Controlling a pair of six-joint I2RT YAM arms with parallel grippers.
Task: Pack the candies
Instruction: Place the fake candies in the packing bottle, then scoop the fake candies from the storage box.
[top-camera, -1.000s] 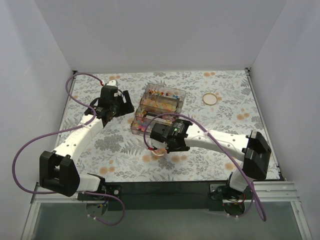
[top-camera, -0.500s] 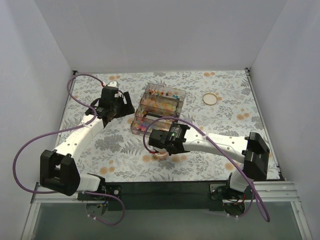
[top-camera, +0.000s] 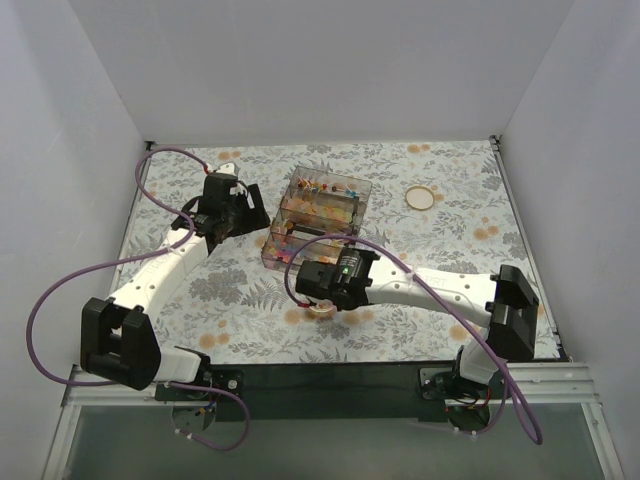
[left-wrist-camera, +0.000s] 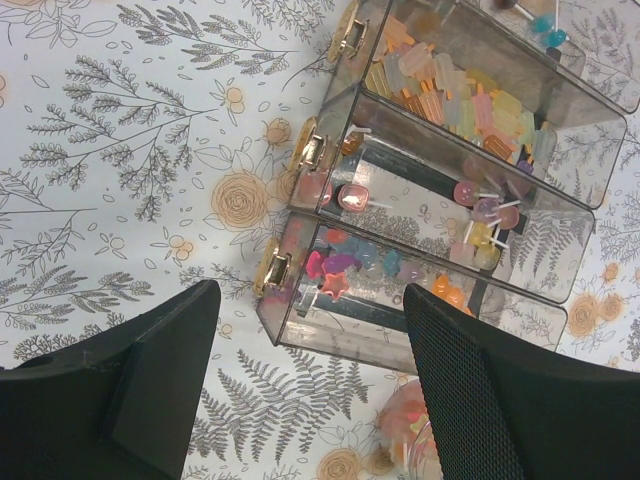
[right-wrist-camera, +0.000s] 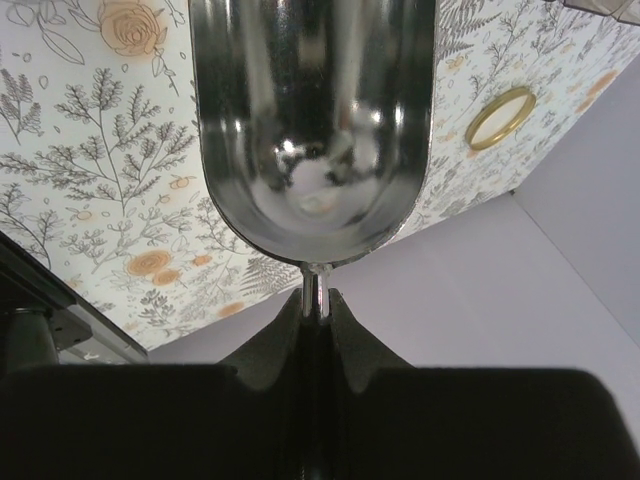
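The candies (left-wrist-camera: 340, 272) lie as small multicoloured sweets in a clear four-compartment box (top-camera: 318, 212) at mid table. More candies fill a small clear jar (top-camera: 322, 308), also at the bottom of the left wrist view as the jar (left-wrist-camera: 415, 440). My right gripper (right-wrist-camera: 315, 300) is shut on the thin handle of a metal scoop (right-wrist-camera: 312, 130), whose bowl looks empty. In the top view the right gripper (top-camera: 318, 288) hangs just above the jar. My left gripper (top-camera: 222, 215) is open to the left of the box, holding nothing; its fingers (left-wrist-camera: 150, 370) frame the box's near corner.
A gold-rimmed jar lid (top-camera: 421, 196) lies on the flowered tablecloth at the back right, also seen as the lid (right-wrist-camera: 498, 117). Gold latches (left-wrist-camera: 305, 150) line the box's left side. White walls enclose the table on three sides.
The right arm has risen a little with the scoop, still over the jar. The left arm has hardly moved.
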